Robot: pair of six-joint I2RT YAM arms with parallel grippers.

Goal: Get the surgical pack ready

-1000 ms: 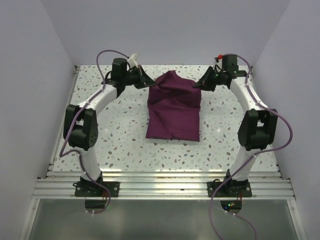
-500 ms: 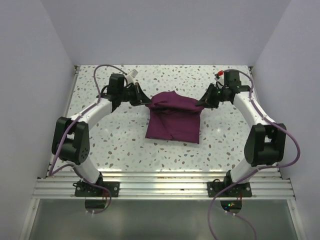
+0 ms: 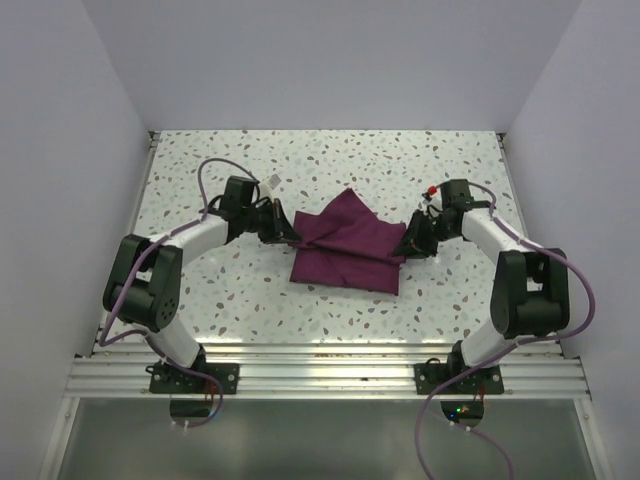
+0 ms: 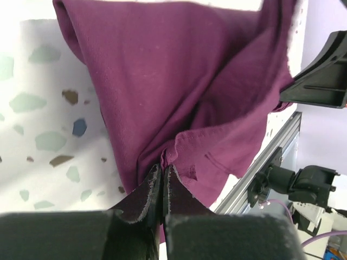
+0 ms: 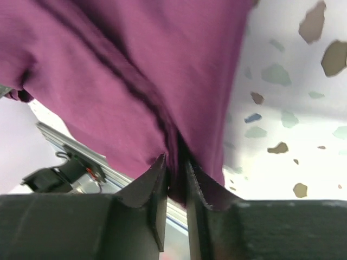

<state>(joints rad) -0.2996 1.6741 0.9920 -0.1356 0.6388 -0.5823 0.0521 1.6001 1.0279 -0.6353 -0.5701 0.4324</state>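
Maroon cloth, the surgical pack [image 3: 345, 250]: one soft bundle, its top layer folded askew over the lower one, lying mid-tabletop [image 3: 230, 160] between my two arms. Left tool [image 4: 163, 169]: jaws pressed together on a pinch of the pack's left edge. Right tool [image 5: 174, 162]: jaws a narrow slot apart with a fold of the right edge between them; whether that fold is gripped or loose I cannot tell. Risks, as I judge them: a slack right hold would drop that corner and skew the fold, and an uneven pull would drag the bundle sideways. Surroundings: aluminium rail [image 3: 320, 372] along the near edge, pale walls [image 3: 330, 60] on three sides. Obstructions: none seen between the tools.
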